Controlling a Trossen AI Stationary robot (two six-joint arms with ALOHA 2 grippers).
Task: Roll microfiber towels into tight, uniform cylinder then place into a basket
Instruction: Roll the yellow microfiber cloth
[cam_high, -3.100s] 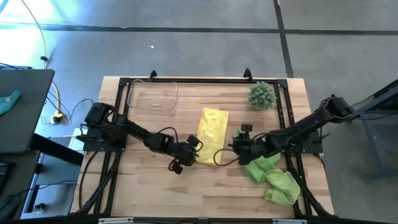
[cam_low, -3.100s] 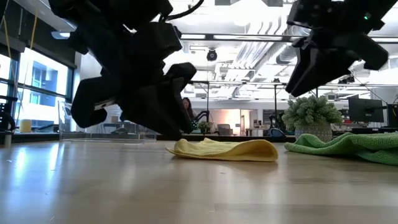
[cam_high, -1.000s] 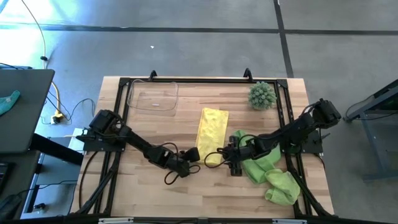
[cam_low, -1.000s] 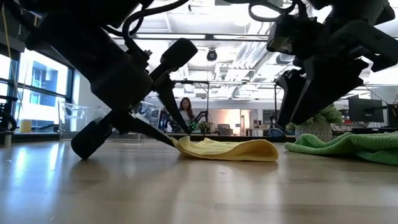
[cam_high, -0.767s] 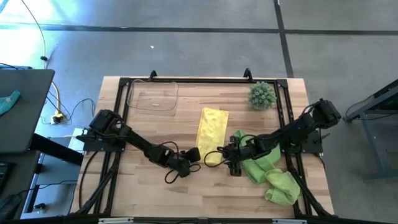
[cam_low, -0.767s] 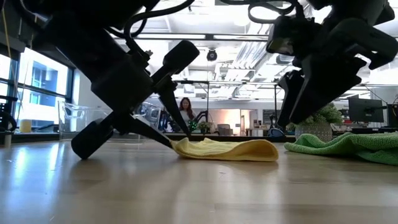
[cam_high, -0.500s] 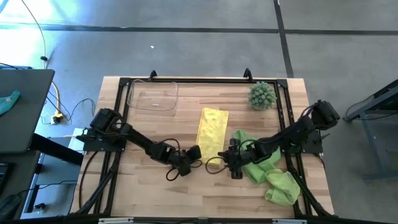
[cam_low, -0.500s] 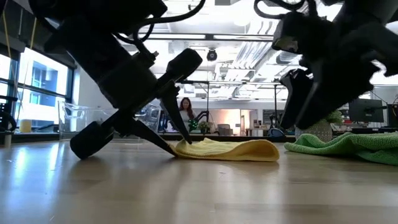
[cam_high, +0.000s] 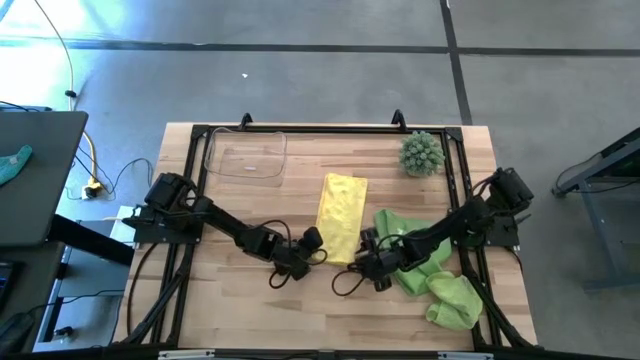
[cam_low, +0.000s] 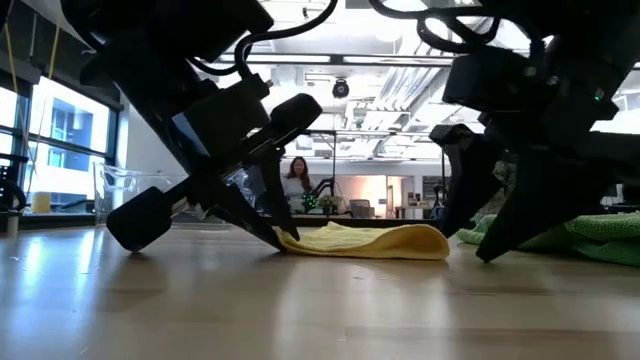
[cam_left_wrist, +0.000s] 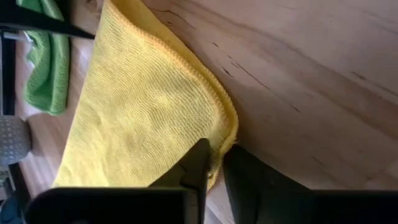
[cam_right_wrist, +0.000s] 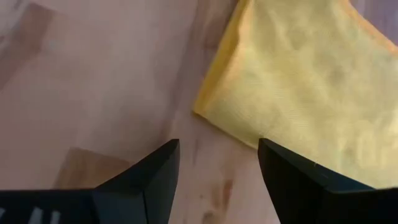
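Observation:
The pale yellow towel (cam_high: 342, 212) lies flat on the table's middle, long way near to far. My left gripper (cam_high: 315, 248) is at its near left corner, shut on the edge (cam_left_wrist: 214, 152). My right gripper (cam_high: 361, 263) is open, low over the table just off the towel's near right corner (cam_right_wrist: 200, 112), touching nothing. Two light green towels (cam_high: 420, 262) lie crumpled near the right edge. The clear basket (cam_high: 247, 155) stands at the far left. My left gripper pinches the yellow towel's hemmed edge at its near left corner (cam_left_wrist: 222, 138) between its two fingers. The fingers (cam_low: 262, 228) come in low and slanting from the table's left. One layer or several, I cannot tell. The towel lies on the table.
A spiky round green plant (cam_high: 421, 153) stands at the far right. A black frame (cam_high: 300, 130) runs around the table's edges. Bare wood lies between the basket and the yellow towel and along the near edge.
My left gripper has come down a little onto the yellow towel's near left corner, and its fingers have drawn together there. My right gripper has come down and toward the near edge, beside the towel's near right corner. The towel has stayed put.

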